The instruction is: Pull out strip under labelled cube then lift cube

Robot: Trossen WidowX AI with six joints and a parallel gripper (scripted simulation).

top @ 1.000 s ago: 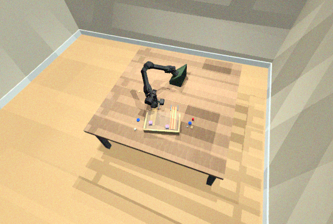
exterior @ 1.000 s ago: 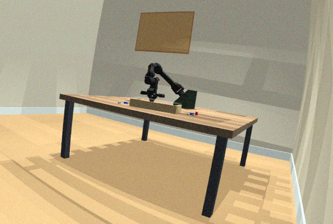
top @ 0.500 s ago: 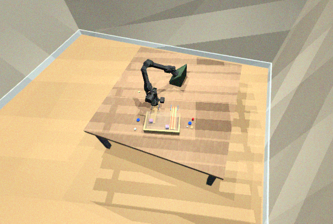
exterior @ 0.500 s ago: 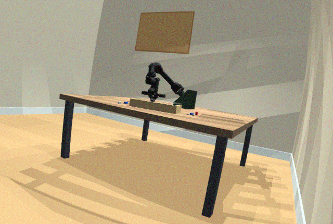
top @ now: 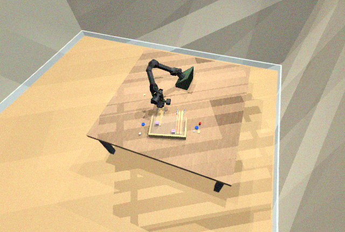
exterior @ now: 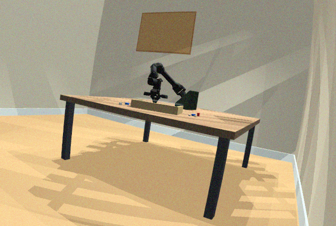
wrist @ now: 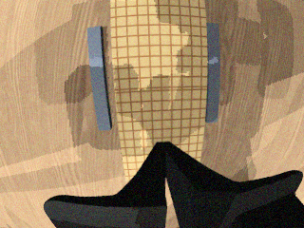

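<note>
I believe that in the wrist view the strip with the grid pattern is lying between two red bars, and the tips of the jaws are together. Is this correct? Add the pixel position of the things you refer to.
Not quite: the two bars [wrist: 99, 78] [wrist: 213, 73] are blue-grey, not red, as the wrist view shows. The rest stands.

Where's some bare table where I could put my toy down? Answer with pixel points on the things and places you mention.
There's bare wood between the green base block [top: 182, 86] [exterior: 192, 101] and the tray [top: 167, 135] [exterior: 154, 107], and a wide stretch in front of the tray, towards the table's edge. It's crowded right of the tray, with small red, blue and pale bits, and under the gripper [top: 160, 107] [exterior: 155, 101] [wrist: 164, 143], over the checked strip [top: 159, 117] [wrist: 159, 71].
</note>
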